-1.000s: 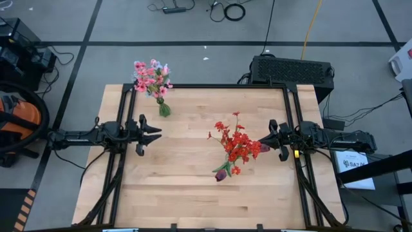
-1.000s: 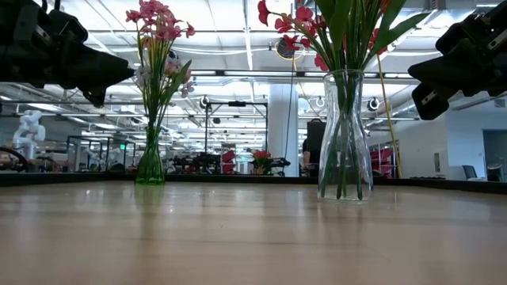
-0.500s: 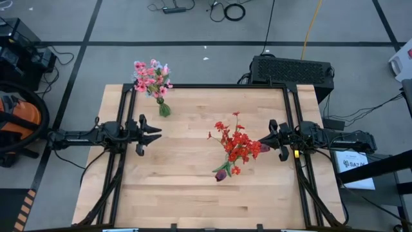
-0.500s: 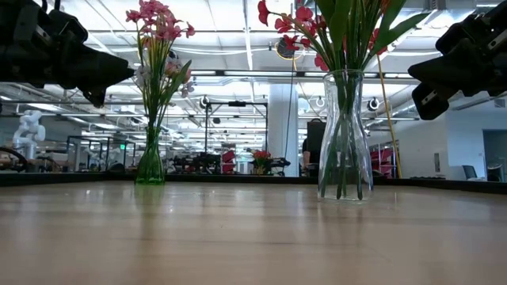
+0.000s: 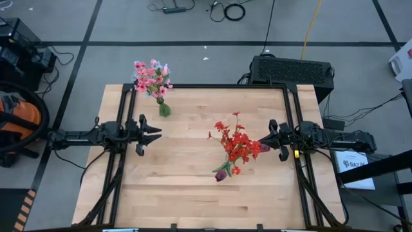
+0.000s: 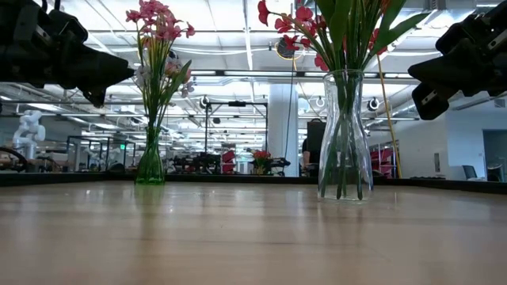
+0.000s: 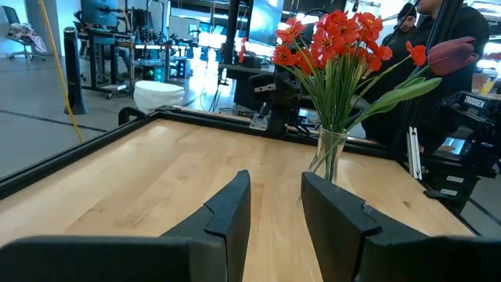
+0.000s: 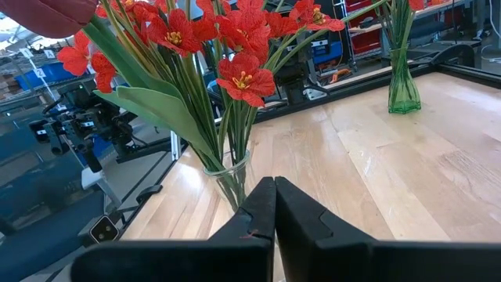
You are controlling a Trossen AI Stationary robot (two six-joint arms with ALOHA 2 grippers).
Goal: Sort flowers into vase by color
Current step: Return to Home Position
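Nothing moved; left claw (image 7: 275,180) agape, right claw (image 8: 274,185) closed.

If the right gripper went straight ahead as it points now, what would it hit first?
Probably the transparent vase holding the red flowers: it stands close ahead of the shut right gripper, slightly off its centre line. Height is hard to judge, so it might brush the flowers instead.

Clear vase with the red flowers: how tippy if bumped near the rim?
Probably tippy: the clear glass vase is tall and slim on a small foot, and the red flowers spread wide well above its rim. Smooth glass likely slips in a grip and could break if it falls.
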